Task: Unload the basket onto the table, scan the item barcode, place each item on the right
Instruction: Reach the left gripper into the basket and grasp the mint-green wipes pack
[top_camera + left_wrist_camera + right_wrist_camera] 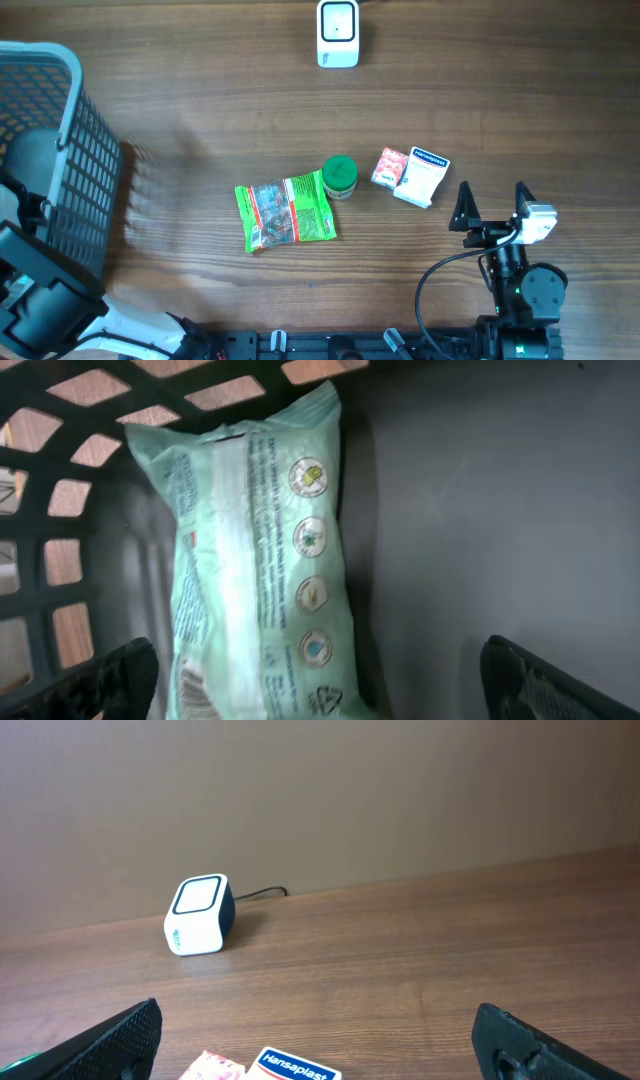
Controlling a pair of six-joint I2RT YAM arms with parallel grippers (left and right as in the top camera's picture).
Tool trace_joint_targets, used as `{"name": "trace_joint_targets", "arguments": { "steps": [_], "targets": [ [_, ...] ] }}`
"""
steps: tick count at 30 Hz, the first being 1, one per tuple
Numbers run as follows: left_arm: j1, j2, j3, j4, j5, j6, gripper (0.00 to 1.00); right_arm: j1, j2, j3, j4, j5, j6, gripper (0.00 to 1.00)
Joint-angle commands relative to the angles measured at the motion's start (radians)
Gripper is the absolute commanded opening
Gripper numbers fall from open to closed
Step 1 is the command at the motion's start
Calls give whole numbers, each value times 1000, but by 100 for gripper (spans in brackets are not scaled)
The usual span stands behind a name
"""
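Observation:
A pale green packet with a column of round symbols lies on the grey floor of the basket. My left gripper hangs over it, open, with one finger on each side of the packet's lower end and not touching it. A barcode shows at its lower left. The white scanner stands at the table's far edge and also shows in the right wrist view as a white scanner. My right gripper rests open and holds nothing, just right of a white and blue Hansaplast box.
The grey mesh basket fills the left edge of the table. At mid-table lie a green snack packet, a green-lidded jar and a small pink packet. The scanner's cable runs off behind it.

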Motion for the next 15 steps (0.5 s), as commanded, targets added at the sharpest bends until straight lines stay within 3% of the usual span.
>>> {"name": "trace_joint_targets", "arguments": {
  "steps": [1, 7, 10, 11, 15],
  "targets": [
    [28, 18, -7, 15, -18, 17, 92, 4, -5, -1, 2, 10, 9, 100],
    [97, 38, -7, 3, -15, 11, 93, 4, -5, -1, 2, 10, 9, 100],
    [134, 69, -7, -5, 64, 9, 89, 4, -5, -1, 2, 10, 9, 100],
    [142, 79, -7, -6, 87, 10, 84, 4, -5, -1, 2, 10, 9, 100],
    [150, 97, -7, -2, 101, 10, 47, 4, -5, -1, 2, 10, 9, 100]
  ]
}}
